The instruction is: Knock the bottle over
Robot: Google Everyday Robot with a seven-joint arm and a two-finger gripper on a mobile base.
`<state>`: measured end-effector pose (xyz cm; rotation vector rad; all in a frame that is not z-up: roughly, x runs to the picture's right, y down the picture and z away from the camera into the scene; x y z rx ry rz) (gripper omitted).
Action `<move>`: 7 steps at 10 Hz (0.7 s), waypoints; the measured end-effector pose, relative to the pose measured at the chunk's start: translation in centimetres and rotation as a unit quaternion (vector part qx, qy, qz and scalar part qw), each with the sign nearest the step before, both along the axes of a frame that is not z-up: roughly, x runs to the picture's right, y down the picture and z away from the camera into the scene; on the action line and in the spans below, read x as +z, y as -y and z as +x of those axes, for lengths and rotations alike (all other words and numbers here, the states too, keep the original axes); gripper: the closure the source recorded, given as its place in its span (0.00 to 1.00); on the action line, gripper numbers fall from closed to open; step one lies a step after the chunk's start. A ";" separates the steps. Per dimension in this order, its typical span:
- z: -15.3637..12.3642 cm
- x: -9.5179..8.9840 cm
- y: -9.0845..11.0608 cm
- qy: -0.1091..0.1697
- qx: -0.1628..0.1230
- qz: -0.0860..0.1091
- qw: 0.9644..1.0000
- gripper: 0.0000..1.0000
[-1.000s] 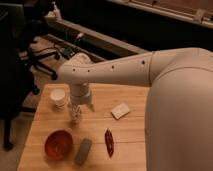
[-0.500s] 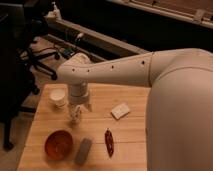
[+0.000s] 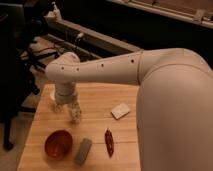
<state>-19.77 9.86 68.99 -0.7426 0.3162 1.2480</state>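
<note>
Since the arm (image 3: 107, 70) shifted left, gripper (image 3: 65, 105) well above table (image 3: 100, 102) — just beside upright bottle (image 3: 75, 114), grip state unclear.

On the table (image 3: 100, 92), the gripper (image 3: 66, 106) hangs over the far-left part, about ten o'clock from the tabletop's middle. The bottle (image 3: 76, 115) stands just beside it at its five o'clock (whether touching, I cannot tell). The bowl (image 3: 58, 144) lies at the bottle's seven o'clock. The pepper (image 3: 108, 142) lies at the bowl's three o'clock, the oblong block (image 3: 83, 150) between them. The flat packet (image 3: 120, 110) lies at the pepper's one o'clock.
</note>
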 end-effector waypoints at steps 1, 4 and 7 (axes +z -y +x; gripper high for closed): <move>-1.2 -0.3 -0.1 0.014 -0.010 -0.004 1.000 0.35; -6.0 -1.7 -0.3 0.074 -0.052 -0.020 0.996 0.35; -8.6 -0.7 1.2 0.098 -0.072 -0.011 0.993 0.35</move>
